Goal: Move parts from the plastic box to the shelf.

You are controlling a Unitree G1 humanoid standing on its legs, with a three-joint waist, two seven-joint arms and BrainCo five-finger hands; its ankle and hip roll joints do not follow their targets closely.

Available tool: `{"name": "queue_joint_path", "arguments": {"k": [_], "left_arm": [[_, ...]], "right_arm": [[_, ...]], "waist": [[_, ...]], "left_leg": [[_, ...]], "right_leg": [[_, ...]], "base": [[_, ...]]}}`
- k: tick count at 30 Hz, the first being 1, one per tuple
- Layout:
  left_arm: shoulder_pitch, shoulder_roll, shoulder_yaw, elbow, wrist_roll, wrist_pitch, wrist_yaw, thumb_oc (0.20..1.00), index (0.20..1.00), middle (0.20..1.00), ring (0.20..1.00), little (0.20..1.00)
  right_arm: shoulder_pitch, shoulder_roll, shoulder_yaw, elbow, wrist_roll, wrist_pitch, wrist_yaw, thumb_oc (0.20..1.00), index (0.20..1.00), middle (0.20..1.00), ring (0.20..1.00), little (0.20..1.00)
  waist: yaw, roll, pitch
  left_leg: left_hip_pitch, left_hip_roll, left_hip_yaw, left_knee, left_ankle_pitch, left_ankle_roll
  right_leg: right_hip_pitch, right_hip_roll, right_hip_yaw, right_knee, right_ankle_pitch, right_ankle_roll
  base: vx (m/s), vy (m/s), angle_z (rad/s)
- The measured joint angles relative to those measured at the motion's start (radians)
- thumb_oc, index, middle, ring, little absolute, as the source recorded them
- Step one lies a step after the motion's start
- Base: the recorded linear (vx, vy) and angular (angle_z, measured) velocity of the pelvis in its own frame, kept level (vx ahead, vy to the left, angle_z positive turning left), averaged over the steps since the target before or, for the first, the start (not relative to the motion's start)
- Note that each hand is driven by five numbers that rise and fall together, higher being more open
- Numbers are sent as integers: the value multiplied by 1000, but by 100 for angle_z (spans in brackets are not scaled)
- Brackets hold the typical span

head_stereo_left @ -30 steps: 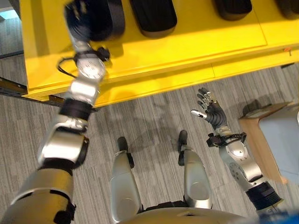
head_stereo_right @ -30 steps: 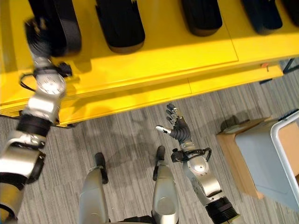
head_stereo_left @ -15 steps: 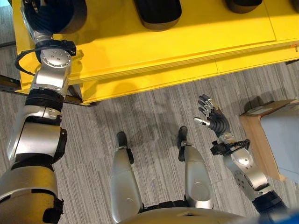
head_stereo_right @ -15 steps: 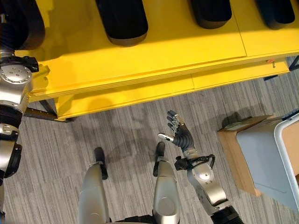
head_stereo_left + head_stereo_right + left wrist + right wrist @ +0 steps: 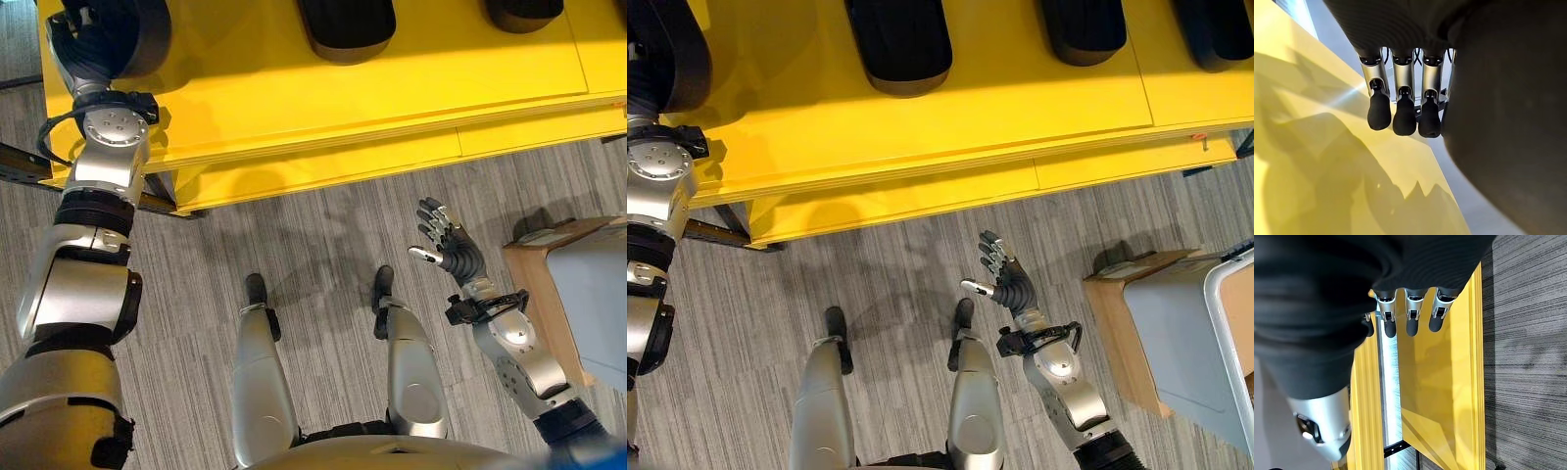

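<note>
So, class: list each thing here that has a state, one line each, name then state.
Left robot hand: raised at a black part on the yellow shelf; grip unclear.
Right robot hand: open, holding nothing, above the carpet.
Other black parts: resting on the shelf.

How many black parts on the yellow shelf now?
4 parts on the shelf: leftmost by the left robot hand, three to its right. More may lie out of frame.

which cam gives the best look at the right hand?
Right eye view: the right hand shows whole over the grey floor, fingers spread and relaxed, holding nothing. The left eye view shows the same nearer its edge. The right wrist view gives just the fingertips against the yellow shelf.
</note>
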Motion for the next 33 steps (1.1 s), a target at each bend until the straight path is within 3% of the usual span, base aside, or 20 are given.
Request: {"name": "queue_joint_path", "arguments": {"k": [10,11,12,33], "left_arm": [[0,0,3,39,-5,2,-3,200,200,200,200,200],[0,0,3,44,-5,2,-7,263,263,263,263,263],[0,0,3,50,-6,2,-13,1000,1000,1000,1000,1000],[-5,8,6,49,-33,-4,-34,1000,1000,1000,1000,1000]], "right_arm": [[-1,0,0,0,0,0,1,1000,1000,1000,1000,1000],[-1,0,0,0,0,0,1,1000,1000,1000,1000,1000],[-1,0,0,0,0,0,2,1000,1000,1000,1000,1000],[0,-8,-2,0,1,0,19,1000,1000,1000,1000,1000]], "waist": [[-2,-4,-3],[-2,-4,-3],[-3,-4,-3],[0,-2,-3]], "left_leg": [[-23,-2,-4,11,-2,2],[-23,-2,-4,11,-2,2],[-23,-2,-3,11,-2,2],[-23,0,14,12,-4,5]], "right_leg": [[-15,-1,1,1,3,3],[-16,-1,1,1,3,3],[-16,-1,1,1,3,3],[-29,-4,10,1,3,4]], "base": [[0,0,0],[0,0,0],[0,0,0],[0,0,-1]]}}
